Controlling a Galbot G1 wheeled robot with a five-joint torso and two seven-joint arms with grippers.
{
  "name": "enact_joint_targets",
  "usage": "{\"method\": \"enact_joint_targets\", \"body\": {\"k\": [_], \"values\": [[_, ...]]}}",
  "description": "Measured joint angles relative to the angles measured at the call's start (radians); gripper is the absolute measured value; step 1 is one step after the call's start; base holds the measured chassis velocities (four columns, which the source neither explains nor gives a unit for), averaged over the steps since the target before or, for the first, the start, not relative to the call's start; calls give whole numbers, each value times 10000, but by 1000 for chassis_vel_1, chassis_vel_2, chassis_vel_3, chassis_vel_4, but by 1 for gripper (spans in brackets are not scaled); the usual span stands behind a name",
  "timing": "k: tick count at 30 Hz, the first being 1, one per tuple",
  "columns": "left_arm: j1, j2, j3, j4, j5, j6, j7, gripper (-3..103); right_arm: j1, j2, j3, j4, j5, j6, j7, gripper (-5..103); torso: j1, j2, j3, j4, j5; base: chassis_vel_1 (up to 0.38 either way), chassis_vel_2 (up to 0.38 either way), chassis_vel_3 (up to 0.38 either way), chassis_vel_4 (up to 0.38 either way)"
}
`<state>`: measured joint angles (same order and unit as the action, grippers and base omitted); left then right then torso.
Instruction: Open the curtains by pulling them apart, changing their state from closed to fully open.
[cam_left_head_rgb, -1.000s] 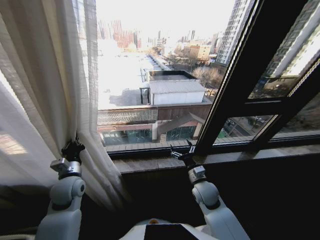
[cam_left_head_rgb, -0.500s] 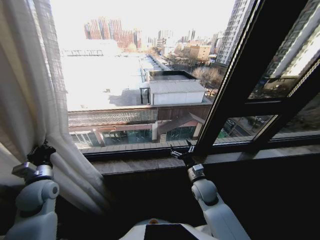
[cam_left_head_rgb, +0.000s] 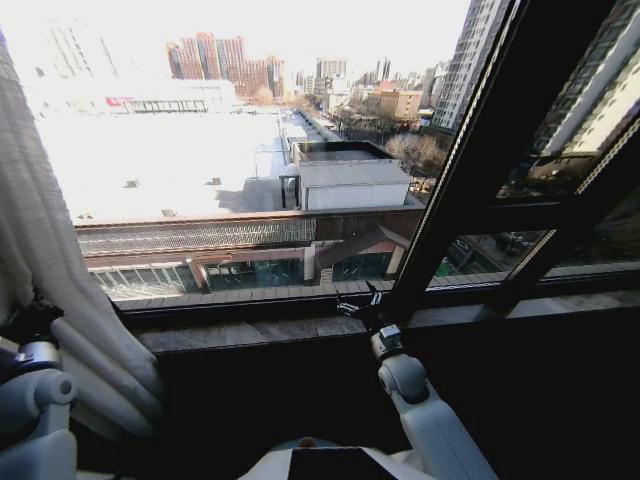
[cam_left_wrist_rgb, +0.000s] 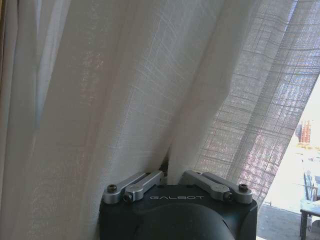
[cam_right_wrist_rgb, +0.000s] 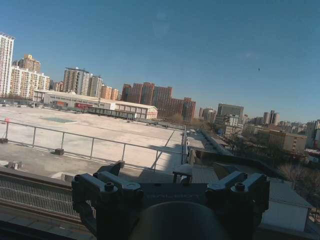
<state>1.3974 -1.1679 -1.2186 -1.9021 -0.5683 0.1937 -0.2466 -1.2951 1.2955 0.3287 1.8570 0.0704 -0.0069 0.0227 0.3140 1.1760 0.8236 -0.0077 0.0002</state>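
A sheer white curtain (cam_left_head_rgb: 50, 250) hangs bunched at the far left of the window, its pleats drawn into a tight bundle. My left gripper (cam_left_head_rgb: 30, 322) is shut on a fold of it low down. In the left wrist view the fabric (cam_left_wrist_rgb: 125, 90) is pinched between the jaws of that gripper (cam_left_wrist_rgb: 167, 172). My right gripper (cam_left_head_rgb: 360, 303) hovers just above the window sill, beside the foot of the black frame post. It is open and holds nothing.
A slanted black window frame post (cam_left_head_rgb: 470, 180) and crossbars stand at the right. The stone sill (cam_left_head_rgb: 280, 325) runs across in front of the glass, with a dark wall below it. Rooftops and towers lie beyond the pane.
My left gripper has carried the curtain far to the left, uncovering a wide stretch of glass. The right gripper has stayed almost still by the sill.
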Motion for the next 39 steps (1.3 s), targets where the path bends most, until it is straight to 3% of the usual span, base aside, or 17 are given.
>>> {"method": "enact_joint_targets", "body": {"k": [10,22,24,26,28,30,32,35,37,39], "values": [[-435,262,-305,1023,-15,-47,-553,0,266,8,11,-523,131,101,-21,100,0,0,0,0,0,0,0,0,0],[-553,290,-105,1206,84,106,-927,0,385,161,-30,-743,131,102,-45,100,0,0,0,2,1,0,0,0,0],[-616,206,78,1089,177,159,-941,10,377,162,-11,-740,131,102,-46,100,0,0,0,2,-3,0,0,0,0],[-625,193,105,1066,190,163,-943,10,369,161,-6,-735,131,102,-46,100,0,0,0,2,-2,0,0,0,0],[-646,106,265,873,228,262,-958,20,295,131,43,-642,131,102,-47,100,0,0,0,0,-1,0,0,0,0],[-640,81,305,815,232,282,-961,20,278,124,53,-624,131,101,-46,100,0,-1,0,0,-1,0,0,0,0],[-524,-83,536,467,299,339,-937,31,191,100,97,-533,132,102,-44,100,0,0,0,0,0,0,0,0,0],[-237,-376,942,-41,616,321,-309,48,93,107,104,-431,131,109,-39,100,0,0,0,0,1,0,0,0,0],[-158,-463,1059,-162,764,269,-93,48,74,115,105,-409,126,109,-38,100,0,0,0,0,1,0,0,0,0],[127,-717,1565,-587,1230,38,387,59,31,158,105,-330,110,110,-35,100,0,0,0,0,3,0,0,0,0]]}}
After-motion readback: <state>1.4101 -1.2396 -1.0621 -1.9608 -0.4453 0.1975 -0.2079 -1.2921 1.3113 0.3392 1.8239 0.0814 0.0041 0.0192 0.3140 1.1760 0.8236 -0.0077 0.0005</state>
